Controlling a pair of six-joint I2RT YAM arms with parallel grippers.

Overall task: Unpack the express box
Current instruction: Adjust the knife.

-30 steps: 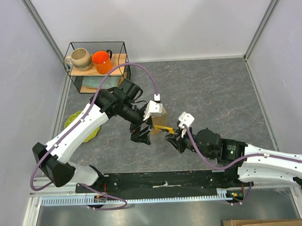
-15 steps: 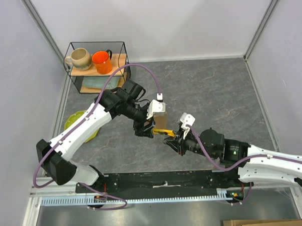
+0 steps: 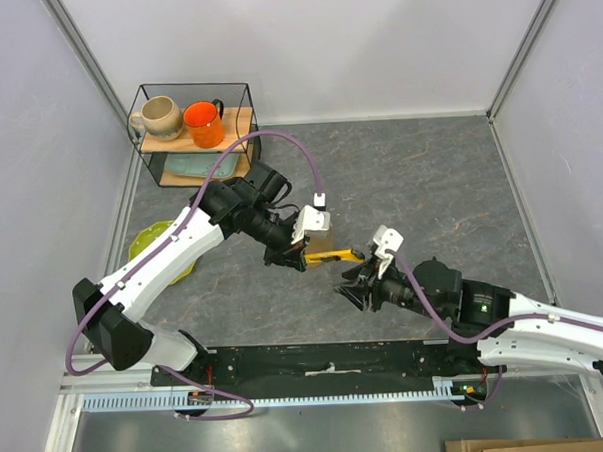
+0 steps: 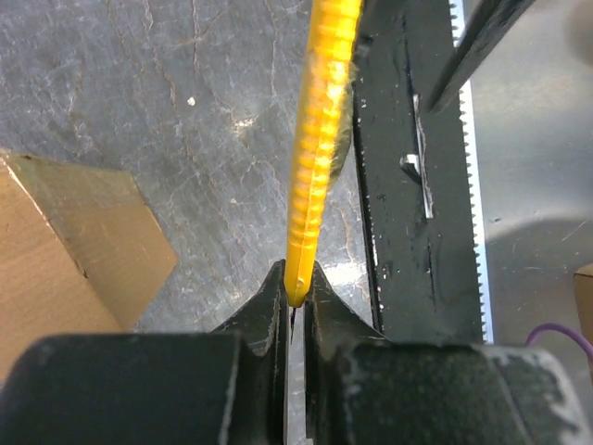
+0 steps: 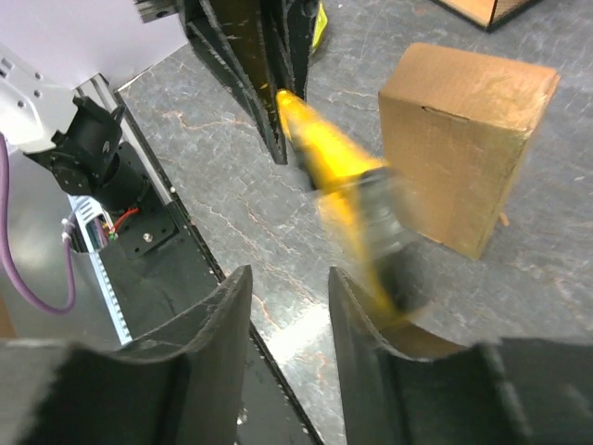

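The express box (image 3: 324,242), a small brown cardboard box, stands on the grey table and is partly hidden under my left wrist. It shows at the left edge of the left wrist view (image 4: 65,241) and beyond the knife in the right wrist view (image 5: 463,130). A yellow utility knife (image 3: 335,256) (image 4: 320,139) (image 5: 338,171) sticks out level from my left gripper (image 3: 299,256) (image 4: 295,289), which is shut on its end. My right gripper (image 3: 356,286) (image 5: 289,278) stands open just short of the knife's free end, with nothing between its fingers.
A wire shelf (image 3: 246,108) at the back left holds a beige mug (image 3: 160,116) and an orange mug (image 3: 203,122). A green plate (image 3: 152,243) lies under the left arm. The black base rail (image 3: 328,363) runs along the near edge.
My left gripper closed on the yellow knife. My right gripper opened, let go of it and drew back toward the near right.
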